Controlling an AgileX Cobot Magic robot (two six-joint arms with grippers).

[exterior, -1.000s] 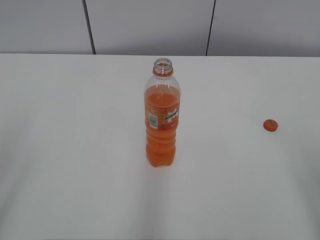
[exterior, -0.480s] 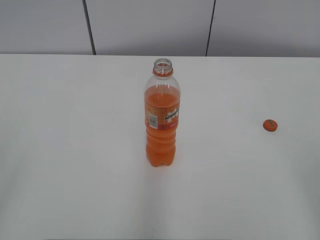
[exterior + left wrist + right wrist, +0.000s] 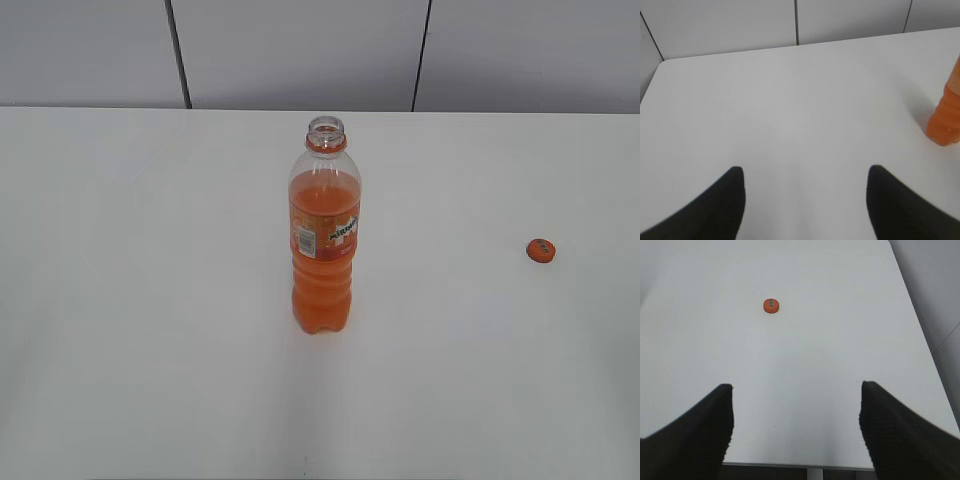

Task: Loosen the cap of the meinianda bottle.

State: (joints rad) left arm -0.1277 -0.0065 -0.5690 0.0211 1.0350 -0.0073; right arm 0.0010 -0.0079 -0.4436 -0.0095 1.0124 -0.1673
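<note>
The meinianda bottle (image 3: pixel 325 240) stands upright mid-table with orange liquid and an open neck with no cap on it. Its lower body shows at the right edge of the left wrist view (image 3: pixel 946 120). The small orange cap (image 3: pixel 540 250) lies flat on the table far to the right, and it also shows in the right wrist view (image 3: pixel 771 305). My left gripper (image 3: pixel 805 172) is open and empty, well left of the bottle. My right gripper (image 3: pixel 796 390) is open and empty, back near the table's front edge, well short of the cap. Neither gripper shows in the exterior view.
The white table (image 3: pixel 150 300) carries only the bottle and the cap. A grey panelled wall (image 3: pixel 300 50) runs behind the far edge. The table's right edge (image 3: pixel 920 325) and front edge (image 3: pixel 800 465) show in the right wrist view.
</note>
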